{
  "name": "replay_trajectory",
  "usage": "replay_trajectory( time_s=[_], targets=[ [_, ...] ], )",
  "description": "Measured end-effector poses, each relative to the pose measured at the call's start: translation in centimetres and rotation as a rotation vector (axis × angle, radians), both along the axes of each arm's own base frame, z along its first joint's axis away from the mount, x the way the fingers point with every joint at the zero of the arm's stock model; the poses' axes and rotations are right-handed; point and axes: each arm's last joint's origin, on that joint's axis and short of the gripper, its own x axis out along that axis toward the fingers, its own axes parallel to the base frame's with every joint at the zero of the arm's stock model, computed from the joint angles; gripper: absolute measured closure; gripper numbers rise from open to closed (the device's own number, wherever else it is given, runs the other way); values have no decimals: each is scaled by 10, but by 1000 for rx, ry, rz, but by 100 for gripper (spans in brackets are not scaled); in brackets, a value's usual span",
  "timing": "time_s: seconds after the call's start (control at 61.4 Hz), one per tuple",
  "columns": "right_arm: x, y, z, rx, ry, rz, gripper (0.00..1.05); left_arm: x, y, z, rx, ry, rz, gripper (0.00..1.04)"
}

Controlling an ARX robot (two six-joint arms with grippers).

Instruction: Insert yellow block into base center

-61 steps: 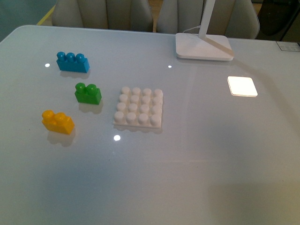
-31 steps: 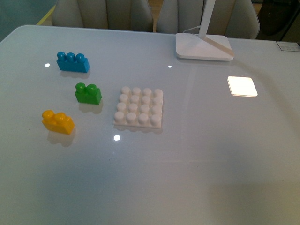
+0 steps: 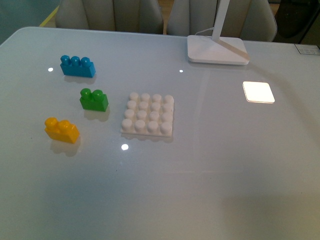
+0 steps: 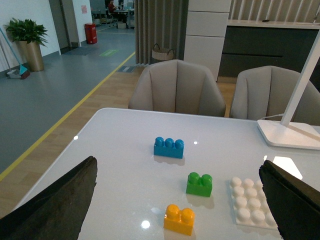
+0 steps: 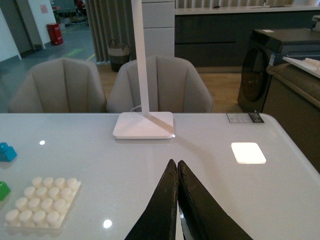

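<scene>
yellow block left of base | green brick near both | left hand spread, empty | right hand closed, empty

yellow block upright on table, left of white studded base, apart.

Our left gripper shows two broad, matte black fingers, wedge-shaped and faintly rough-textured. Our right gripper shows slimmer, smooth black fingers tapering to narrow points.
</scene>
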Motion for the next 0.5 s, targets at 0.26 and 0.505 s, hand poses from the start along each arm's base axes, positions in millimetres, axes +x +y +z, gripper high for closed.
replay_trajectory(
  time_s=[0.26, 0.505],
  targets=[
    [-7, 0, 0, 0, -2, 0, 103, 0, 0, 0, 0, 0, 0, 7],
    [-12, 0, 0, 0, -2, 0, 103, 0, 0, 0, 0, 0, 0, 7]
  ],
)
